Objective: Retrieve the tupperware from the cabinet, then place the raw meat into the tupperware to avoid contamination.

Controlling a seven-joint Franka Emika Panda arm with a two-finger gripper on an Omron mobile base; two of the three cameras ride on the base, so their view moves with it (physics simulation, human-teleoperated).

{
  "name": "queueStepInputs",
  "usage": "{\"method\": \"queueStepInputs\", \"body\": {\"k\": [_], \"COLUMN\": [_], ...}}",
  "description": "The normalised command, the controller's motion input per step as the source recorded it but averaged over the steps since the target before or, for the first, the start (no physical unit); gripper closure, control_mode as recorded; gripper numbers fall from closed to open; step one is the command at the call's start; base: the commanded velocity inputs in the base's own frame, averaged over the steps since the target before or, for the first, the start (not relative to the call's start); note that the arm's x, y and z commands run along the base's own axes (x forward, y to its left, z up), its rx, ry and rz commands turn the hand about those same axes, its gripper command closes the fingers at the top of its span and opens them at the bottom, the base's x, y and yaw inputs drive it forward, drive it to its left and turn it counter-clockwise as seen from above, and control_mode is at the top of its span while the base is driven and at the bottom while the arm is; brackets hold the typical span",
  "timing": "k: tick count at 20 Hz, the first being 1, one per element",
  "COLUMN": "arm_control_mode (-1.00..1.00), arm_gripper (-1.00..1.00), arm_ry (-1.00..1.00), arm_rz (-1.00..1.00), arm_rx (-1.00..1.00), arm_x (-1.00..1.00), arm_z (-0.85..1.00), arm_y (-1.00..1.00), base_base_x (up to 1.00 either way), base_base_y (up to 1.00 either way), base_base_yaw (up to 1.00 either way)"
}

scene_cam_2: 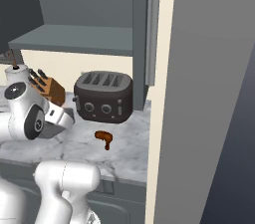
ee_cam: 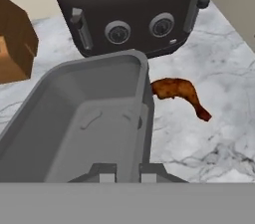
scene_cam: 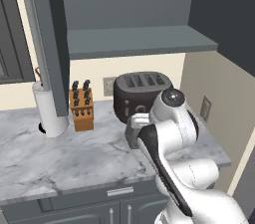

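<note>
My gripper (ee_cam: pixel 125 174) is shut on the near wall of the tupperware (ee_cam: pixel 84 118), a grey open container held just above the marble counter (ee_cam: pixel 219 133). The tupperware's open side faces the hand camera. In the base views the tupperware (scene_cam: pixel 132 134) (scene_cam_2: pixel 59 124) hangs in front of the toaster, at the end of my bent arm. The raw meat (ee_cam: pixel 179 93) (scene_cam_2: pixel 104 138), a small reddish-brown drumstick, lies on the counter just right of the tupperware's far corner. The cabinet (scene_cam: pixel 134 39) (scene_cam_2: pixel 74 39) above stands open, and its grey shelf is bare.
A black four-slot toaster (scene_cam: pixel 137 93) (scene_cam_2: pixel 103 96) (ee_cam: pixel 129 9) stands right behind the tupperware and the meat. A wooden knife block (scene_cam: pixel 82 103) (scene_cam_2: pixel 47 88) and a white paper-towel roll (scene_cam: pixel 50 108) stand to the left. The open cabinet door (scene_cam_2: pixel 142 34) and a tall wall (scene_cam_2: pixel 209 93) close off the right.
</note>
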Motion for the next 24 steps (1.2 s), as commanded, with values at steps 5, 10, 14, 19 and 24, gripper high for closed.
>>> {"method": "queueStepInputs", "body": {"k": [5, 10, 14, 19, 24], "arm_control_mode": [-1.0, -1.0, -1.0, -1.0, -1.0], "arm_gripper": [1.0, 1.0, 1.0, 1.0, 1.0], "arm_ry": [0.0, 0.0, 0.0, 0.0, 0.0], "arm_rz": [0.0, 0.0, 0.0, 0.0, 0.0], "arm_rx": [-0.02, -0.01, 0.0, 0.0, 0.0], "arm_x": [0.37, 0.36, 0.32, 0.27, 0.32], "arm_z": [-0.36, -0.33, -0.29, -0.28, -0.3], "arm_y": [0.0, 0.0, 0.0, 0.05, 0.18], "base_base_x": [0.0, 0.0, 0.0, 0.0, 0.0], "base_base_y": [0.0, 0.0, 0.0, 0.0, 0.0], "base_base_yaw": [0.0, 0.0, 0.0, 0.0, 0.0]}}
